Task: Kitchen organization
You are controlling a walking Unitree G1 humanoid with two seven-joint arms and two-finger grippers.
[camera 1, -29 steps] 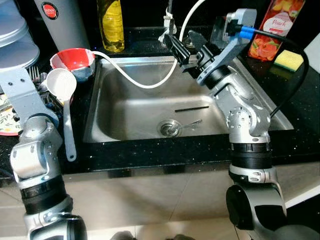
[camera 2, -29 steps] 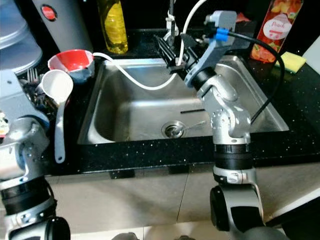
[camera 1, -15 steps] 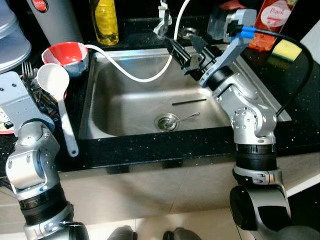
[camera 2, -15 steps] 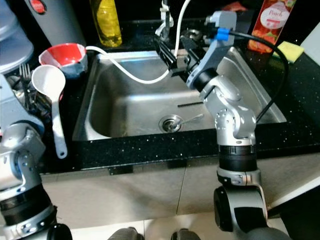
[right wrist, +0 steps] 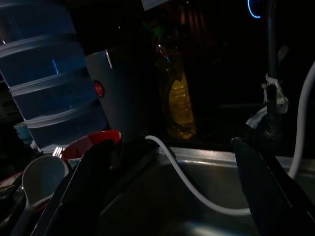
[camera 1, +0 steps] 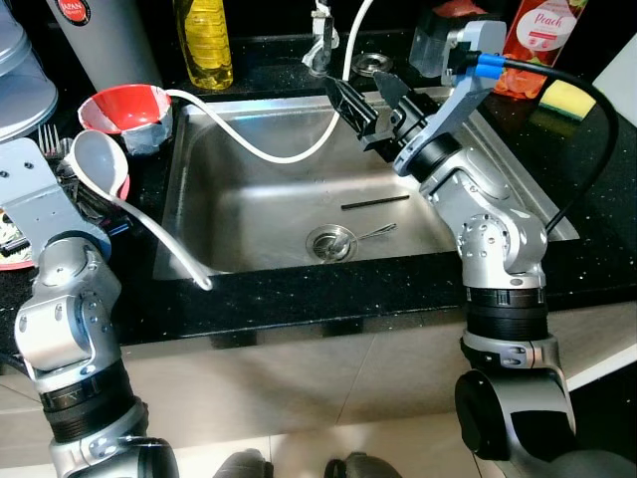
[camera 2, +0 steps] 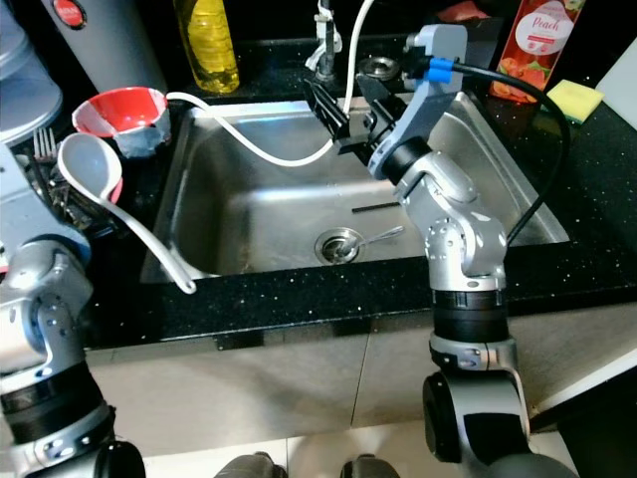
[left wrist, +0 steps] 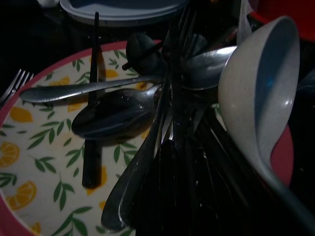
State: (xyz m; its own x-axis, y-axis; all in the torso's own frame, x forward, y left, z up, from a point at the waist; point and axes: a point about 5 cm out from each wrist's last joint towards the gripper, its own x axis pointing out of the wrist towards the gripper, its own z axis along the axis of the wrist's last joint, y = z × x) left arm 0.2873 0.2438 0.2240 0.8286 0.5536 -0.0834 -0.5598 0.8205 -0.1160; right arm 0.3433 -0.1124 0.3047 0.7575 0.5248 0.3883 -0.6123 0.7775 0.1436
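Note:
A white ladle (camera 1: 96,165) rests with its bowl tipped up on a heap of cutlery (left wrist: 147,113); its handle slants down to the sink's front left corner. The cutlery lies on a leaf-and-lemon patterned plate (left wrist: 34,162) on the counter to the left. My left gripper (left wrist: 177,162) is down in this heap, beside the ladle (left wrist: 261,98). My right gripper (camera 1: 366,98) hangs open over the back of the steel sink (camera 1: 189,179), nothing between its fingers. In the sink lie a spoon (camera 1: 373,235) by the drain and a black stick (camera 1: 375,202).
A white hose (camera 1: 249,147) loops from the tap into the sink. A red bowl (camera 1: 129,108), yellow bottle (camera 1: 204,40), grey flask (camera 1: 105,35) and stacked blue tubs (camera 1: 20,75) stand at the back left. A peach carton (camera 1: 545,35) and yellow sponge (camera 1: 567,98) sit back right.
The ladle's bowl has tipped up and its handle has swung right, from the counter to the sink's front left corner. The camera shifted a little. My right gripper stays put.

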